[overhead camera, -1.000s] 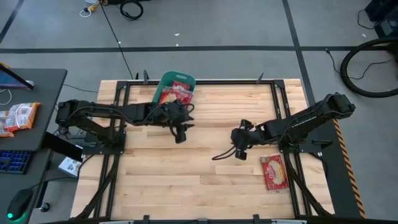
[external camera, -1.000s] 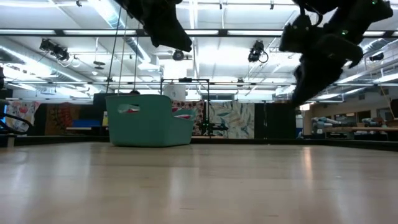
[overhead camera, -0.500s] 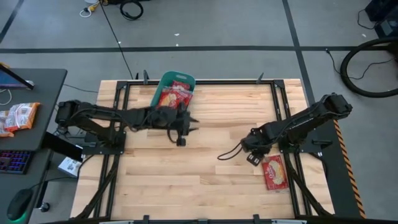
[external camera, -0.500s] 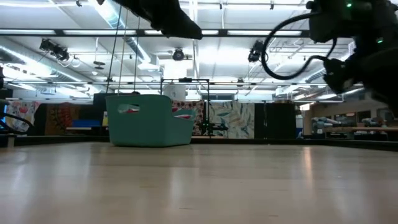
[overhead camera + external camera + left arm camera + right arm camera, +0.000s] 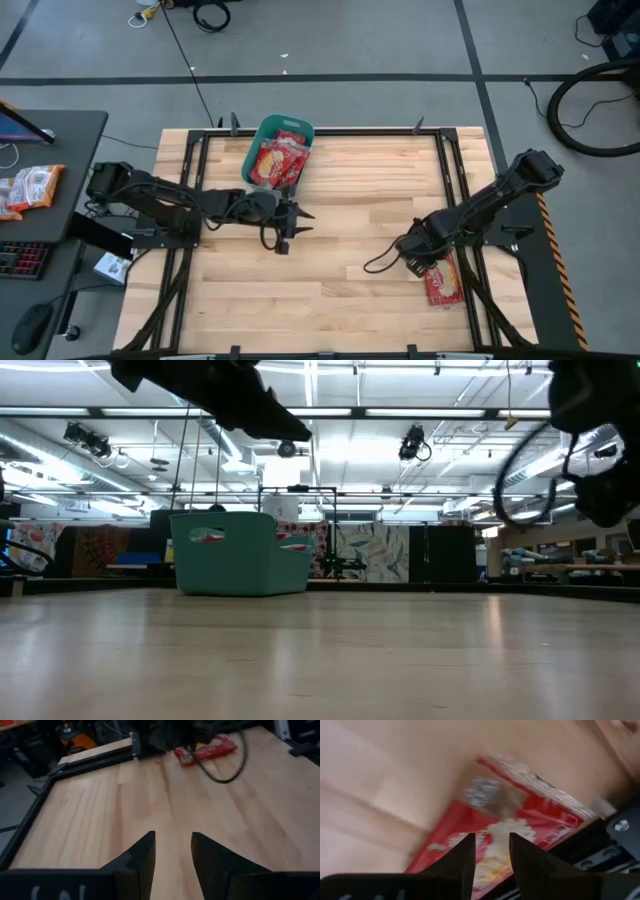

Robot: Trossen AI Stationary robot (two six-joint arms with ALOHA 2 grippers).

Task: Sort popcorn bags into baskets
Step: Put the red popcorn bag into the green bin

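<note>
A teal basket point(image 5: 268, 122) stands at the table's far edge, left of centre, with several red popcorn bags point(image 5: 280, 158) lying in it; the low view shows its wall point(image 5: 230, 560). One more red popcorn bag point(image 5: 446, 282) lies flat near the table's right edge, against the black frame rail. My right gripper point(image 5: 414, 258) hangs open over that bag's far left corner, and its fingers frame the bag's face point(image 5: 520, 820). My left gripper point(image 5: 286, 224) is open and empty above bare wood, on the near side of the basket point(image 5: 172, 845).
Black frame rails point(image 5: 455, 180) run along the table's edges. A loose cable point(image 5: 375, 262) hangs from my right arm. On the desk to the left of the table lie orange-and-white packets point(image 5: 25, 188). Bare wood point(image 5: 330, 290) fills the table's middle and near side.
My right gripper has travelled from the table's middle toward the right and near edges, ending over the lone bag. My left gripper has drawn back from the basket toward the near edge. No bag has moved.
</note>
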